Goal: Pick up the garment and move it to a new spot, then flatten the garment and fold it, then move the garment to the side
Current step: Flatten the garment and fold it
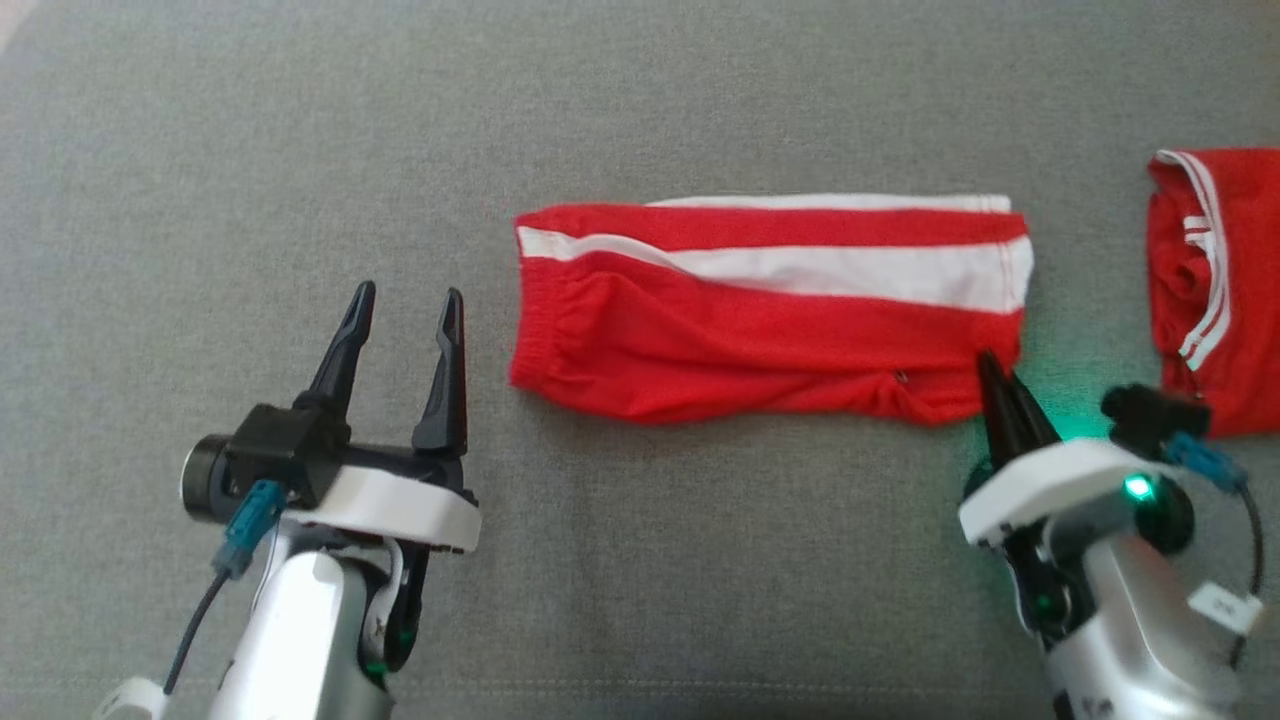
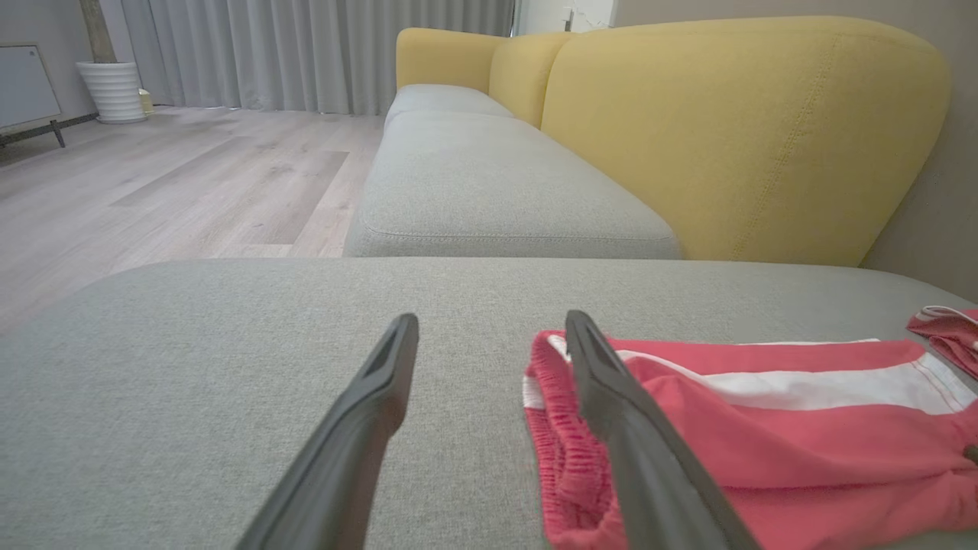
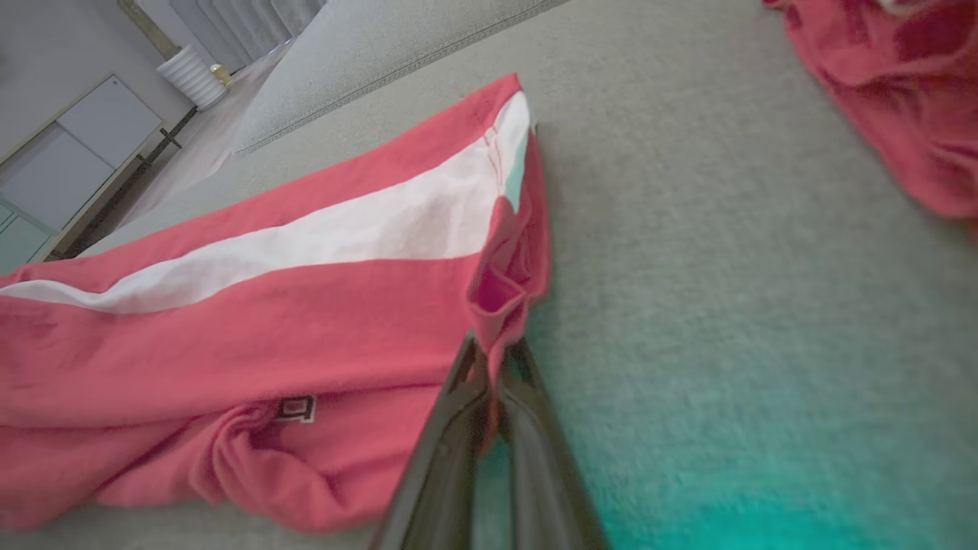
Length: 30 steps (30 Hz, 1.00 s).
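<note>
The garment [image 1: 760, 330], red shorts with a white side stripe, lies folded lengthwise across the grey surface [image 1: 300, 150], waistband to the left. My left gripper [image 1: 410, 295] stands open just left of the waistband, apart from it; in the left wrist view the garment [image 2: 764, 428] sits behind the right finger of that gripper [image 2: 489, 321]. My right gripper [image 1: 988, 362] is shut on the lower right hem corner. In the right wrist view the gripper [image 3: 493, 347] pinches a fold of the garment [image 3: 267, 328], lifted slightly.
A second red garment [image 1: 1215, 280] with white trim lies at the right edge, also seen as a red garment [image 3: 894, 99] in the right wrist view. Beyond the surface stand a yellow sofa back [image 2: 726, 130], a grey cushion [image 2: 474, 191] and wooden floor [image 2: 153, 191].
</note>
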{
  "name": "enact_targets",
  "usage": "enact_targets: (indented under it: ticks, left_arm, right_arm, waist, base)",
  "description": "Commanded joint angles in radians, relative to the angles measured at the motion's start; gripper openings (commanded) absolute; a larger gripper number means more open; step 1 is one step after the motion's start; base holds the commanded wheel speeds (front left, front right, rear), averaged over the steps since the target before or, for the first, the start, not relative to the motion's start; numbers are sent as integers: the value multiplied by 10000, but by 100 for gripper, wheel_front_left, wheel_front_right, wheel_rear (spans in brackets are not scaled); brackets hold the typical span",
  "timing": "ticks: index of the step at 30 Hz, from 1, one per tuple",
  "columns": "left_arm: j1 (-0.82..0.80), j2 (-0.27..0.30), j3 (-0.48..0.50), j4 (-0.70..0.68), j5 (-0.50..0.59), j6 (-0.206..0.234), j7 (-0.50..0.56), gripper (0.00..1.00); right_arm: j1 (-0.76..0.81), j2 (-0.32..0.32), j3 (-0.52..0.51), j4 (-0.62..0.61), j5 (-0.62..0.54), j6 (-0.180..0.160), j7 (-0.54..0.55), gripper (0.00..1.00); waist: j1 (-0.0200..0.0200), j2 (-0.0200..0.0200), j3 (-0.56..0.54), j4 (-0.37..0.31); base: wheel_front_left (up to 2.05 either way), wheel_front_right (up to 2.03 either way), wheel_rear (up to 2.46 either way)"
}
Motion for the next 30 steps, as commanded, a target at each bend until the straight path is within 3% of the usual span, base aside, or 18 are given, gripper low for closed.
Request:
enact_targets:
  ticks: [1,13,19,25,30]
  left_arm:
    - [-85,54,394,-365,118,-49,-120,100]
    - [52,43,420,-339,140,-111,-120,100]
    - [76,22,386,-299,101,-116,-120,100]
    - [106,-5,301,-239,15,-119,-120,100]
    - [142,-26,195,-204,-84,-73,-120,100]
  right_arm:
    - [456,65,-80,-502,-5,-9,73,0]
    - [1233,209,-880,-1859,-403,-9,784,0]
    - [1170,208,-811,-2651,-914,-9,1073,0]
    - [188,145,680,-4134,-1792,-9,1820,0]
    - [-691,223,2519,-4374,-1493,-9,2437,0]
  waist:
    - [0,0,-86,-39]
    - [0,0,-287,-11]
    - [0,0,-419,87]
    - [0,0,-725,219]
    - [0,0,-909,505]
  base:
    - [0,0,0]
    - [0,0,0]
    - [0,0,0]
    - [0,0,0]
    - [0,0,0]
